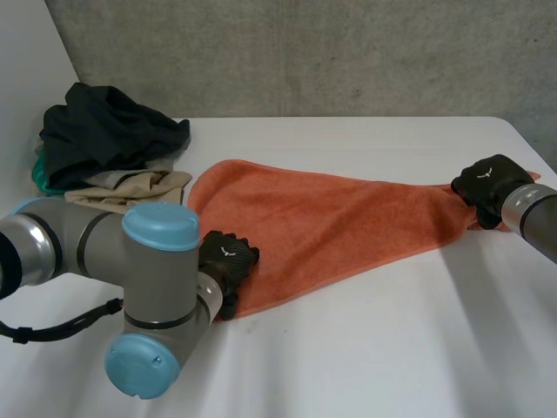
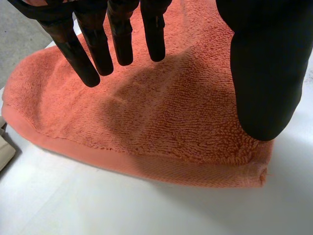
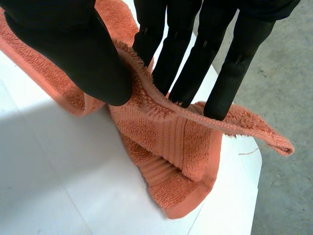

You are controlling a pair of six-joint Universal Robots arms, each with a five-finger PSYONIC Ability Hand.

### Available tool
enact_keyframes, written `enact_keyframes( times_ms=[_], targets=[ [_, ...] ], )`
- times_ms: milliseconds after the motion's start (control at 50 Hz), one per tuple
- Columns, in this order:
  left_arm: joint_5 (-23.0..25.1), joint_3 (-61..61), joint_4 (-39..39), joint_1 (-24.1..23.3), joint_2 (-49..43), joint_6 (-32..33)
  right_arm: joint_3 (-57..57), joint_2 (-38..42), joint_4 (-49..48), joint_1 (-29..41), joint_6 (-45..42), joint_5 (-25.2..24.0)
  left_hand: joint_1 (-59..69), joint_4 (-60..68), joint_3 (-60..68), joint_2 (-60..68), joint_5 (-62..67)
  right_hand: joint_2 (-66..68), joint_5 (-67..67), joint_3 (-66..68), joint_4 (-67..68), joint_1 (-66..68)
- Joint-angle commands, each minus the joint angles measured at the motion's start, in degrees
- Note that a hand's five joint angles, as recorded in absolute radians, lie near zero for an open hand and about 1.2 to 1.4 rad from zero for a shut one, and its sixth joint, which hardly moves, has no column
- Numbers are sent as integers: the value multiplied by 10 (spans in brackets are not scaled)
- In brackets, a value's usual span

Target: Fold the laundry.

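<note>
- The left hand (image 1: 228,261) is open: in its wrist view the fingers (image 2: 98,49) are straight and spread above the orange towel (image 2: 161,122). The thumb (image 2: 264,73) comes down close to the towel's corner, and I cannot tell whether its tip touches the pile
- In the head view this hand sits at the towel's near left corner, at the end of the left arm (image 1: 130,252), which is bent across the front of the table
- The right hand (image 3: 73,54) is clamped on the towel (image 3: 171,142): thumb on 1 side and fingers (image 3: 171,63) on the other pinch the hem, which stands up off the table as a ridge
- Under that pinch the rest of the towel's end lies bunched on the white table (image 3: 58,186), close to its edge, and 1 flap reaches out past the edge
- In the head view the right hand (image 1: 487,185) is at the far right end of the towel (image 1: 331,222). The towel lies flat on the table (image 1: 392,348), broad and rounded at the left and narrowing toward the right hand
- At the table's back left is a heap of clothes, with a black garment (image 1: 109,131) on top of a beige garment (image 1: 130,187), the beige one just beside the towel's rounded end
</note>
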Motion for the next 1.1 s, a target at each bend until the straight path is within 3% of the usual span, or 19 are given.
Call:
enact_keyframes(
  times_ms=[20, 360, 740, 900, 1040, 1100],
  targets=[
    [-8, 6, -5, -8, -4, -3, 14, 1, -9, -1, 0, -2, 36, 44, 45, 43, 41, 127, 120, 118, 113, 149],
    [-22, 4, -12, -31, -5, -28, 23, 5, -15, -8, -3, -3, 34, 42, 43, 42, 39, 127, 120, 118, 113, 149],
    [-54, 73, 49, 17, -40, 37, 35, 2, -15, -7, -2, -7, 111, 120, 120, 119, 117, 127, 120, 118, 113, 149],
    [-35, 85, 50, 21, -43, 46, 41, -2, -15, -11, -3, -7, 293, 301, 302, 301, 298, 127, 120, 118, 113, 149],
    [-9, 77, 52, 21, -30, 43, 50, -7, -15, -19, -2, -15, 595, 604, 604, 603, 600, 127, 120, 118, 113, 149],
    [12, 76, 52, 26, -33, 47, 55, -10, -15, -24, 0, -18, 596, 604, 605, 603, 601, 127, 120, 118, 113, 149]
  ],
)
